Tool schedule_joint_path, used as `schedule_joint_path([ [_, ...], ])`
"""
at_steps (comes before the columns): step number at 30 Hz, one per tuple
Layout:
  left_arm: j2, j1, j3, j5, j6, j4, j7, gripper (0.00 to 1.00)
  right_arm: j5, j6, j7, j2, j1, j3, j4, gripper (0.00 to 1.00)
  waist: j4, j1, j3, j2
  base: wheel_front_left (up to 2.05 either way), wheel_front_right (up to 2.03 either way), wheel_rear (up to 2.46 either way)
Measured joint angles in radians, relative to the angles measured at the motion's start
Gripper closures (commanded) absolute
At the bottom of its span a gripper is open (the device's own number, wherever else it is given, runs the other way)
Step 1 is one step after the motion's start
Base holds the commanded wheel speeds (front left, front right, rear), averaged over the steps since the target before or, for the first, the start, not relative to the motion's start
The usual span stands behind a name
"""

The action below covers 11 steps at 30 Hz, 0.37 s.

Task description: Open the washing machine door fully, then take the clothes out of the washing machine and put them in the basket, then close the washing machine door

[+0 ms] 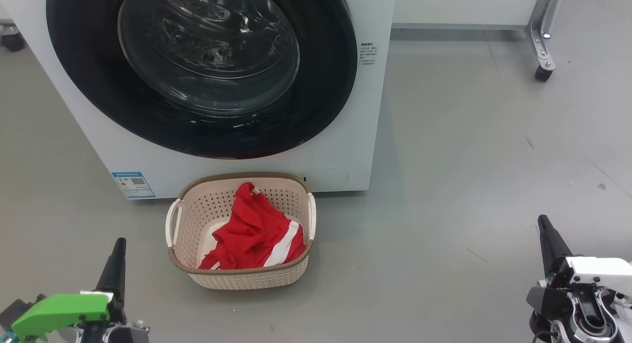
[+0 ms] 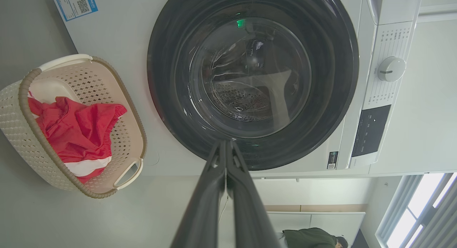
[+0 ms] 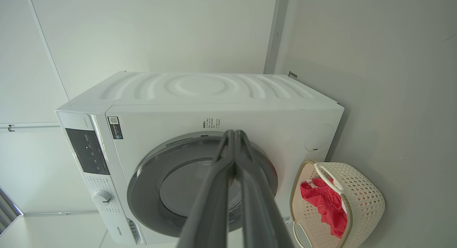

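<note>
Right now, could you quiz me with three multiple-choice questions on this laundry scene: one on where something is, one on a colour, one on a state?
1. Where are the clothes? A in the drum; B in the basket; C on the floor.
2. What colour are the basket's handles? A green; B black; C white.
3. How is the washing machine door? A shut; B half open; C wide open.

Answers: 1 B, the red fabric lies inside the brown rim. 2 C, both side handles are white. 3 A, its black rim sits flush on the washing machine.
</note>
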Motion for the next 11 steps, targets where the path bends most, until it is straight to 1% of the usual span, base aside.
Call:
schedule_joint_path([
  [11, -0.001, 0.000, 0.002, 0.000, 0.000, 0.000, 0.000, 1.00, 0.000, 0.000, 0.000, 0.000, 0.000, -0.001, 0.000, 1.00, 0.000, 0.0000, 0.000, 0.0000, 0.00, 0.00, 0.00],
])
